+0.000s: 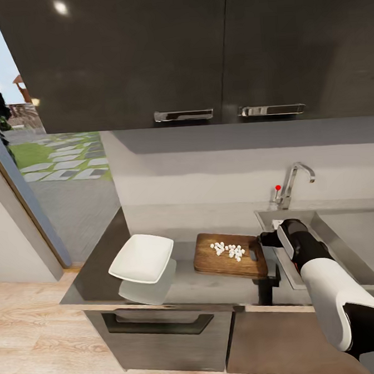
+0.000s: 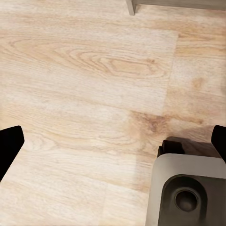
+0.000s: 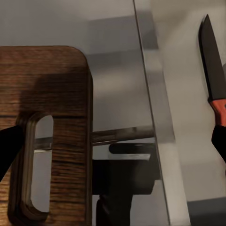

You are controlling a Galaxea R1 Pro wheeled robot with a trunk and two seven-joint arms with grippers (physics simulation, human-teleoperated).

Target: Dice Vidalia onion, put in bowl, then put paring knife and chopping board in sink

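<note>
My right gripper (image 1: 267,239) hangs spread wide at the dark brown wooden chopping board's (image 1: 228,255) handle end; tiny white diced onion cubes (image 1: 229,250) sit on it (white square bowl (image 1: 142,258) at nine o'clock). My left gripper (image 2: 113,141) gapes wide.

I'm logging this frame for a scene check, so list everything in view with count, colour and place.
Dark brown wooden chopping board: one, on the glossy dark grey countertop, left of the sink.
Tiny white diced onion cubes: about twenty, on the board.
White square shallow bowl: one, on the countertop, left of the board.
Red-handled paring knife: one, dark blade, lying on the steel surface beside the board, seen from the right wrist.
Stainless-steel sink: one, at the right; chrome tap with red-tipped lever behind it.
Dark wall cabinets: two doors, above.
Light wooden floor: below.
Right gripper: black, at the board's handle end, jaws apart.
Left gripper: black, open above the floor.
</note>
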